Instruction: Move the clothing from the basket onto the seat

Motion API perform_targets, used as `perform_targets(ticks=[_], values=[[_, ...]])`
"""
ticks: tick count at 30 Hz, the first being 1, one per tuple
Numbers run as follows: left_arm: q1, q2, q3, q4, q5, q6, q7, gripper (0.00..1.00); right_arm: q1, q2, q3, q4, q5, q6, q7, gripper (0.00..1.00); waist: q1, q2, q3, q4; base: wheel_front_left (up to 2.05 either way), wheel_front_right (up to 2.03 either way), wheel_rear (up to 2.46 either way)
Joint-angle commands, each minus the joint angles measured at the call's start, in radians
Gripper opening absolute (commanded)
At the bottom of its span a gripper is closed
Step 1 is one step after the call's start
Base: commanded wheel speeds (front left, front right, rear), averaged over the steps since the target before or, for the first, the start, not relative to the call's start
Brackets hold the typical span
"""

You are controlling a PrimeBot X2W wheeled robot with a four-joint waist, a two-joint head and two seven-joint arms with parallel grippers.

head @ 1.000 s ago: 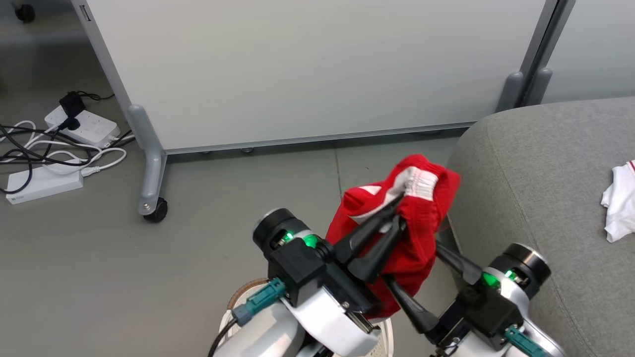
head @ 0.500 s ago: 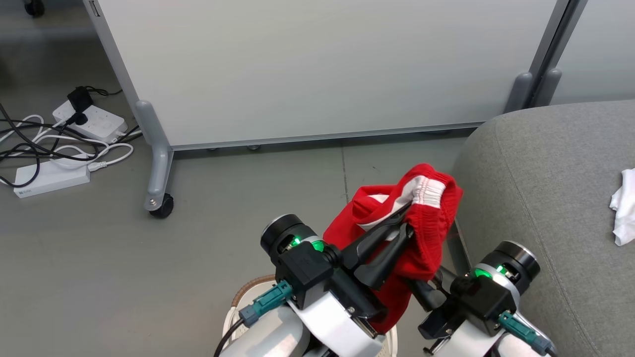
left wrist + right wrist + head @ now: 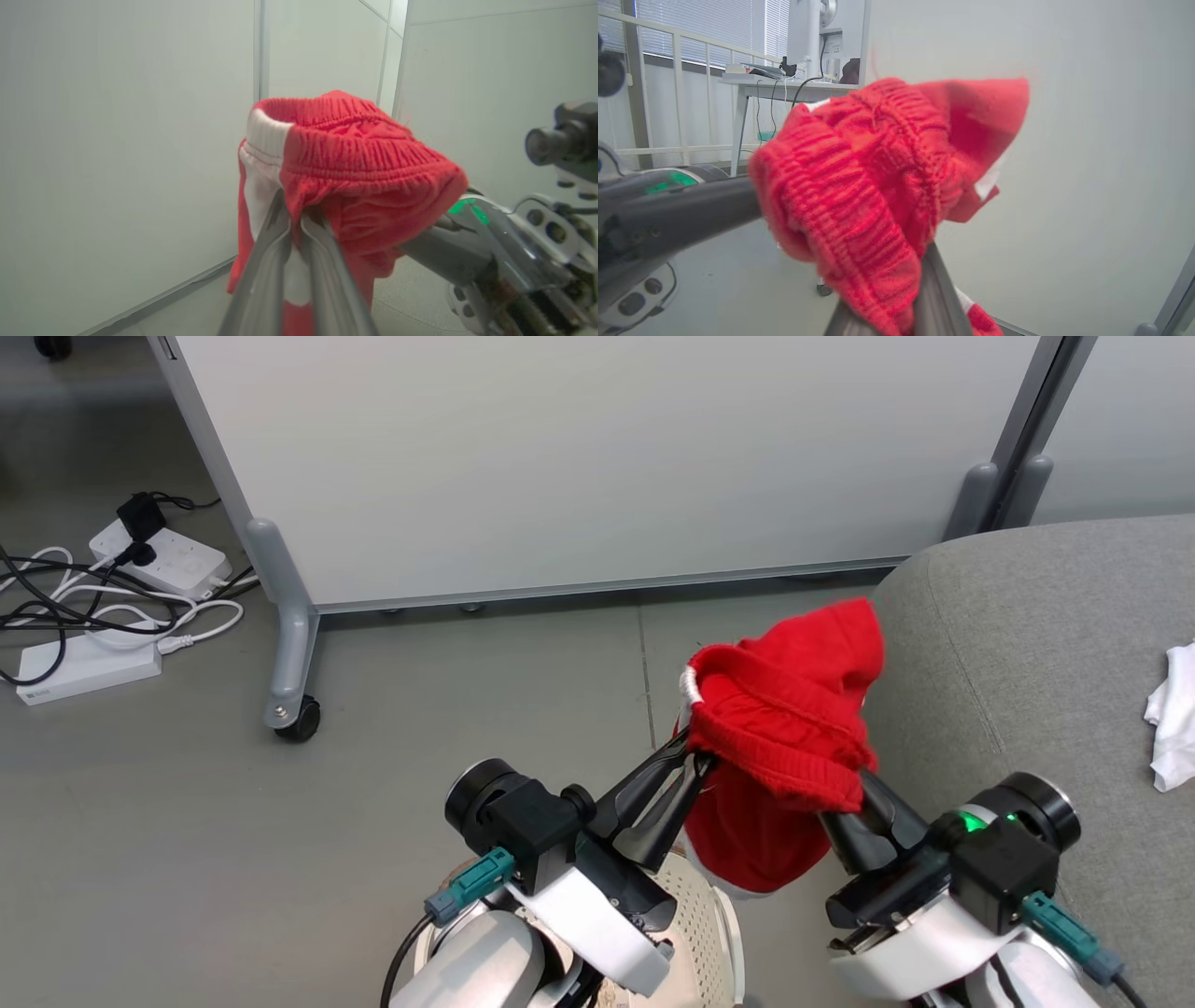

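The clothing [image 3: 780, 737], a red garment with a ribbed waistband and white trim, hangs in the air stretched between both grippers. My left gripper [image 3: 697, 763] is shut on the waistband's left side, the pinch clear in the left wrist view [image 3: 295, 218]. My right gripper [image 3: 861, 791] is shut on the waistband's right side, its tips buried under the fabric [image 3: 878, 186]. The garment hangs over the cream perforated basket [image 3: 700, 919] at the bottom edge, just left of the grey seat [image 3: 1027, 644].
A pale grey wheeled partition [image 3: 597, 457] stands behind, one caster [image 3: 301, 721] on the floor at the left. Power strips and cables [image 3: 103, 607] lie at far left. A white cloth [image 3: 1172, 719] rests on the sofa at the right edge.
My right gripper has come out from under the garment to the right and taken the waistband. The garment is now spread between both grippers and sits higher. The left arm drew back a little.
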Motion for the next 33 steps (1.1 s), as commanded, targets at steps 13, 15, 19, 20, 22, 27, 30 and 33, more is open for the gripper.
perform_targets(ticks=[13, 15, 19, 20, 22, 27, 30, 33], values=[[0.033, 0.004, 0.009, 0.102, 0.022, -0.028, -0.001, 1.0, 0.071, 0.002, -0.13, -0.024, -0.011, 0.0, -0.005, 0.0, 0.0, 0.0, -0.014, -0.005, 0.0, 0.0, 0.0], [0.043, 0.004, 0.012, 0.118, 0.037, -0.032, -0.001, 1.0, 0.085, 0.0, -0.156, -0.019, -0.013, 0.0, -0.005, 0.0, 0.0, 0.0, -0.016, -0.005, 0.0, 0.0, 0.0], [0.074, 0.004, 0.003, 0.141, 0.07, -0.035, -0.001, 1.0, 0.118, 0.0, -0.212, -0.006, -0.011, 0.0, -0.005, 0.0, 0.0, 0.0, -0.023, -0.005, 0.0, 0.0, 0.0], [0.078, 0.006, 0.0, 0.144, 0.07, -0.036, -0.001, 1.0, 0.127, 0.001, -0.223, -0.001, -0.008, 0.0, -0.005, 0.0, 0.0, 0.0, -0.024, -0.005, 0.0, 0.0, 0.0], [0.092, 0.015, -0.001, 0.149, 0.064, -0.036, -0.001, 1.0, 0.145, 0.002, -0.239, 0.014, 0.0, 0.0, -0.005, 0.0, 0.0, 0.0, -0.026, -0.005, 0.0, 0.0, 0.0], [0.129, 0.036, -0.03, 0.161, 0.047, -0.035, -0.001, 1.0, 0.173, 0.006, -0.278, 0.036, 0.001, 0.0, -0.005, 0.0, 0.0, 0.0, -0.032, -0.006, 0.0, 0.0, 0.0], [0.141, 0.059, -0.079, 0.171, 0.017, -0.035, -0.001, 1.0, 0.191, 0.022, -0.316, 0.05, 0.008, 0.0, -0.005, 0.0, 0.0, 0.0, -0.036, -0.009, 0.0, 0.0, 0.0], [0.147, 0.082, -0.102, 0.181, -0.001, -0.034, -0.001, 1.0, 0.209, 0.036, -0.353, 0.065, 0.003, 0.0, -0.005, 0.0, 0.0, 0.0, -0.036, -0.009, 0.0, 0.0, 0.0]])
